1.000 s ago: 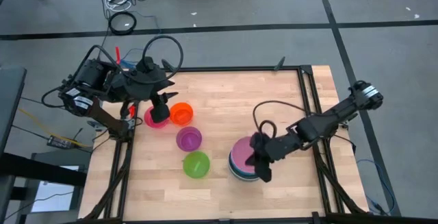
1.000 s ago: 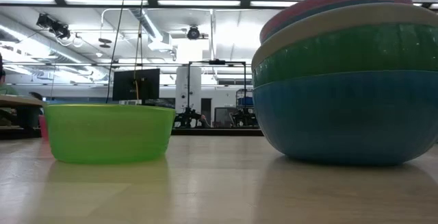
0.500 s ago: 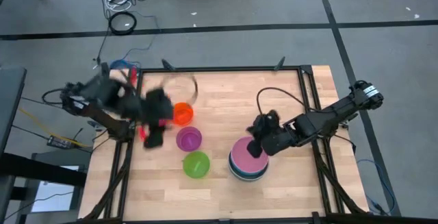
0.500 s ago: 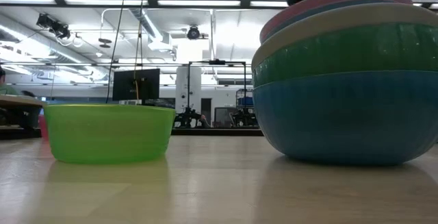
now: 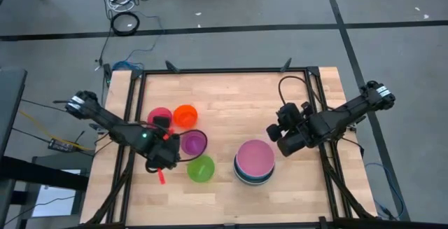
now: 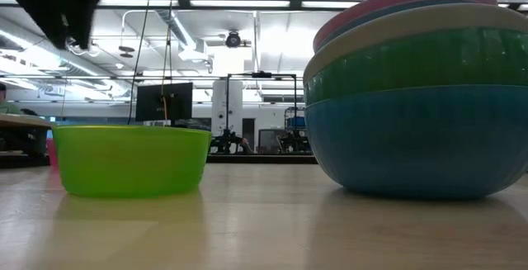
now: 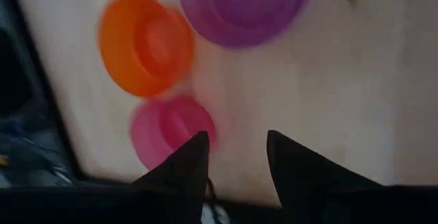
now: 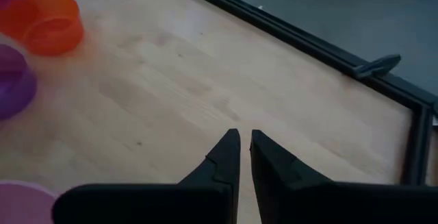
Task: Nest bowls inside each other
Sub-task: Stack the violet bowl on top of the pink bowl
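The right gripper, nearly together and empty, is now hanging beside the bowl stack, having moved sideways; the left gripper, apart, has swung near the purple bowl.

I see a nested stack of bowls, pink on top and blue at the bottom, sitting right of centre. To its left sit loose lime, purple, orange and magenta bowls, all upright.

Table: pale wood planks, smooth, matt, framed in dark metal rail. Stacked bowls: smooth plastic, soft sheen. Lime bowl: translucent plastic, slightly glossy. Orange bowl: smooth plastic.
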Available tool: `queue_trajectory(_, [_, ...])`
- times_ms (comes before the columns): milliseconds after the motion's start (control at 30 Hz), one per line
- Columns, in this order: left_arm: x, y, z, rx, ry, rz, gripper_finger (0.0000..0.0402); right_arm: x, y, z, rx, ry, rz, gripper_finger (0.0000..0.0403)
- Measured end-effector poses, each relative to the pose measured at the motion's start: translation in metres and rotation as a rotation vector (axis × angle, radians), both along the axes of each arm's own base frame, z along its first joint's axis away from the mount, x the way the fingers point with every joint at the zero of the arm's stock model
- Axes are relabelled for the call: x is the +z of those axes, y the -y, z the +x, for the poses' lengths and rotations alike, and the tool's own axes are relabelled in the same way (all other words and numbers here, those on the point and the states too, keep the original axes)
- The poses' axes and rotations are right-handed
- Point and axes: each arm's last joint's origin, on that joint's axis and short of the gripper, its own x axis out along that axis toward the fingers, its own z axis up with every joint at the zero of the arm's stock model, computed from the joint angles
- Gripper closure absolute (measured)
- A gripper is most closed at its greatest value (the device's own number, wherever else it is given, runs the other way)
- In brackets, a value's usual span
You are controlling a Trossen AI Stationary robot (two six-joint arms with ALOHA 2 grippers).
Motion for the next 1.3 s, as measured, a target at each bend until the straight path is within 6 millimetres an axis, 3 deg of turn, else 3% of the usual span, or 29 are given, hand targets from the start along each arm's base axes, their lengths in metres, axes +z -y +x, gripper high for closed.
queue_trajectory(200, [-0.018,0.005,0.017,-0.208,0.14,0.091,0.0245,0.001,0.001,0.0,0.019,-0.018,-0.026,0.0377])
queue_trajectory(500, [-0.056,0.002,0.002,-0.434,-0.121,-0.005,0.0245,0.001,0.003,0.001,0.031,-0.036,-0.02,0.0376])
queue_trajectory(900, [-0.079,0.006,0.018,-0.55,0.074,0.033,0.0245,0.001,0.002,0.002,0.031,-0.027,-0.013,0.0374])
queue_trajectory(1300, [-0.095,-0.006,0.019,-0.525,0.07,-0.024,0.0245,0.0,0.001,0.004,0.04,-0.023,0.014,0.0375])
